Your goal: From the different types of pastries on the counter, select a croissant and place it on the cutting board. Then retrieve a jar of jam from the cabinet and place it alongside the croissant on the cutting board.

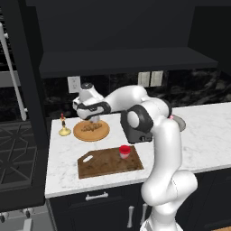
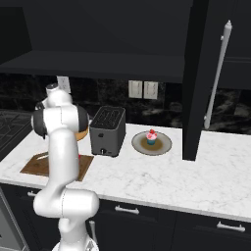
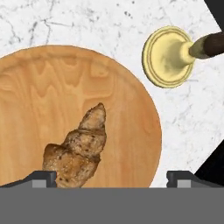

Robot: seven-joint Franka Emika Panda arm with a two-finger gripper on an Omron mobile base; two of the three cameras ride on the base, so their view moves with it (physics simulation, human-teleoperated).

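Observation:
The golden-brown croissant (image 3: 78, 148) lies on a round light-wood plate (image 1: 91, 130); the same croissant (image 1: 90, 127) appears under the hand in the left base view. My gripper (image 1: 93, 120) hangs just above it, pointing down. In the hand view the gripper (image 3: 113, 179) is open, and the croissant sits between the fingertips, nearer the left one. The dark cutting board (image 1: 106, 166) lies at the counter's front edge. A small jar of jam (image 1: 124, 151) with a red lid stands on its right part. The pink-frosted cupcake (image 2: 151, 138) rests on a grey plate.
A brass candle holder (image 1: 64, 127) stands just left of the round plate, close to the hand. A black toaster (image 2: 108, 130) sits behind my arm. A stove (image 1: 18, 153) lies to the left of the white marble counter (image 1: 203, 135). The dark cabinet (image 1: 117, 27) hangs above.

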